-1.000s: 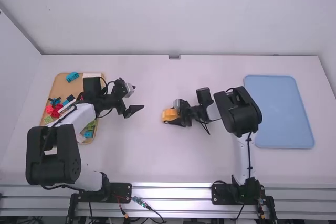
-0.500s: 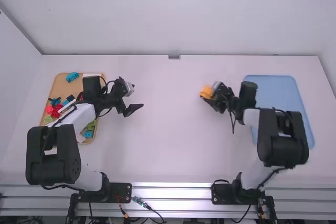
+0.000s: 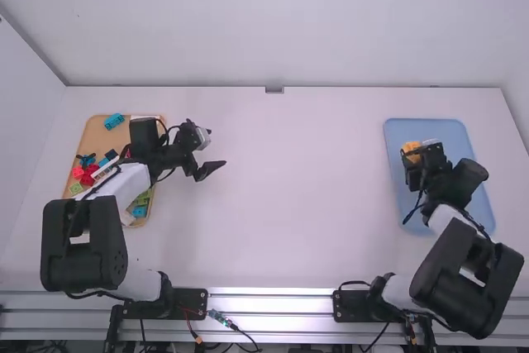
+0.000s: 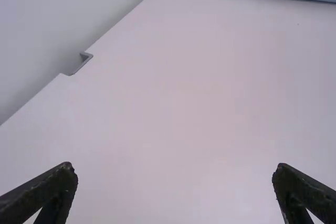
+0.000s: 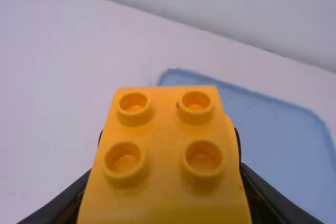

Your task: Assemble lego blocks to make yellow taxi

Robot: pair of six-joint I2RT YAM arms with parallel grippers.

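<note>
A yellow-orange block assembly (image 3: pixel 411 152) is over the far left part of the blue tray (image 3: pixel 438 128), with my right gripper (image 3: pixel 413 159) shut on it. In the right wrist view the block (image 5: pixel 163 145) shows several studs on top, held by my right gripper (image 5: pixel 168 166) from both sides; the tray (image 5: pixel 262 124) lies beyond it. My left gripper (image 3: pixel 212 173) stands over the table just right of the wooden tray. Seen in the left wrist view, my left gripper (image 4: pixel 176 177) is wide open with bare table between its fingers.
The wooden tray (image 3: pixel 97 131) at the left holds loose blocks, among them a blue one (image 3: pixel 114 121), red ones (image 3: pixel 87 175) and green ones; the left arm partly covers it. A small grey bracket (image 3: pixel 274 89) sits at the table's far edge.
My right gripper has carried the yellow block assembly from the middle of the table rightward to the blue tray. The left arm has stayed nearly still.
</note>
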